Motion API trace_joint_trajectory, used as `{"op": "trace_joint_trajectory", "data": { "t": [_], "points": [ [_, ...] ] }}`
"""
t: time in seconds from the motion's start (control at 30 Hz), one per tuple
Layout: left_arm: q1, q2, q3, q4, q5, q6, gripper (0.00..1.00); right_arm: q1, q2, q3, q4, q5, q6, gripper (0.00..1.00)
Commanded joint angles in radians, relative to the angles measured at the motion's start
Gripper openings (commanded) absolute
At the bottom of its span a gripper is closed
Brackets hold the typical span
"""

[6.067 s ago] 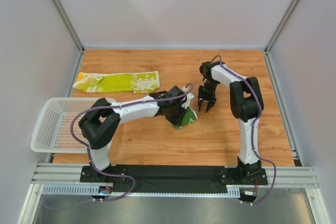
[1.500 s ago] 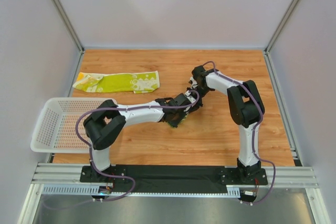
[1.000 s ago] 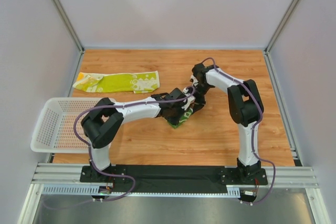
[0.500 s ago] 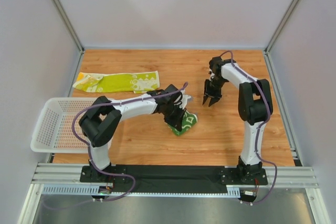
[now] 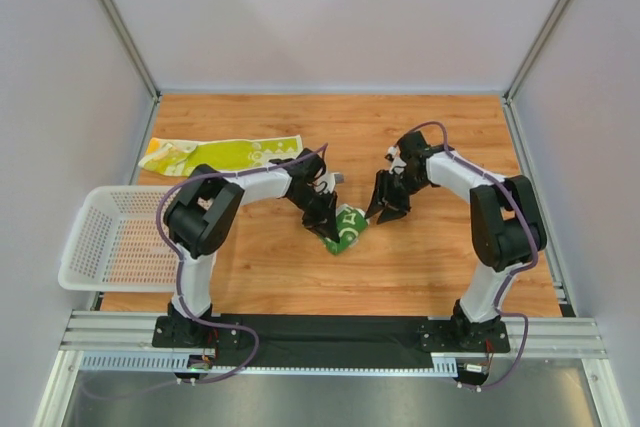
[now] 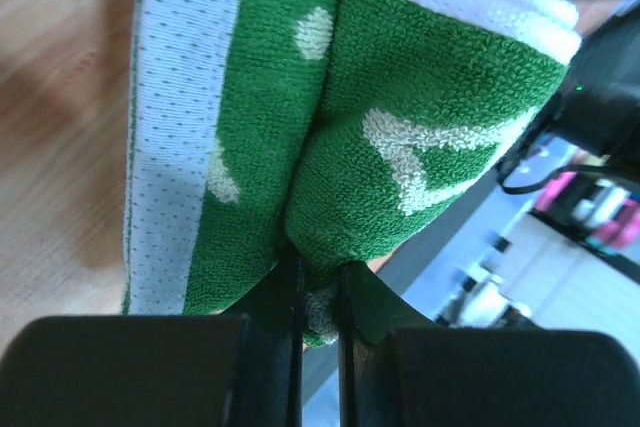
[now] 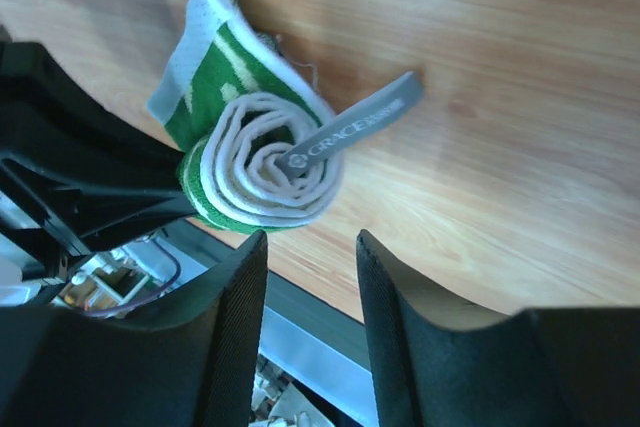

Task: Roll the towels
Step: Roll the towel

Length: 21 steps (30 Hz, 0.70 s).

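The dark green cloth towel with white swirls is wound up into a fat little roll near the middle of the brown wooden table. The left gripper pinches it. In the left wrist view its two black fingers are pressed close together, with a fold of green cloth squeezed between them. I cannot tell if the roll touches the wood or hangs just above it.

The right gripper is just beside the roll on its right. Its fingers are spread apart and nothing is between them. In the right wrist view the end of the roll looks like a white swirl (a bit like a snail shell), and a thin grey label strip pokes out of its middle.

The lime-yellow cloth towel with white circle prints lies long and flat at the far left of the table, well apart from the roll. A white plastic mesh basket sits at the left edge.
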State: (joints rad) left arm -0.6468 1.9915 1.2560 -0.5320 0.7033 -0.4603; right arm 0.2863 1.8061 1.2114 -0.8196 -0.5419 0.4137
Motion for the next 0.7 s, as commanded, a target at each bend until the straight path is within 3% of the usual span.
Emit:
{"op": "trace_joint_trajectory", "data": {
  "t": [0.0, 0.4, 0.67],
  "points": [
    [0.022, 0.046, 0.02, -0.04, 0.059, -0.064, 0.0, 0.037, -0.06, -0.059, 0.192, -0.139, 0.068, 0.43],
    [0.076, 0.165, 0.082, -0.129, 0.137, -0.084, 0.0, 0.091, -0.011, -0.096, 0.318, -0.099, 0.112, 0.48],
    [0.088, 0.188, 0.106, -0.167, 0.122, -0.067, 0.0, 0.091, -0.011, -0.095, 0.275, -0.046, 0.093, 0.64]
  ]
}}
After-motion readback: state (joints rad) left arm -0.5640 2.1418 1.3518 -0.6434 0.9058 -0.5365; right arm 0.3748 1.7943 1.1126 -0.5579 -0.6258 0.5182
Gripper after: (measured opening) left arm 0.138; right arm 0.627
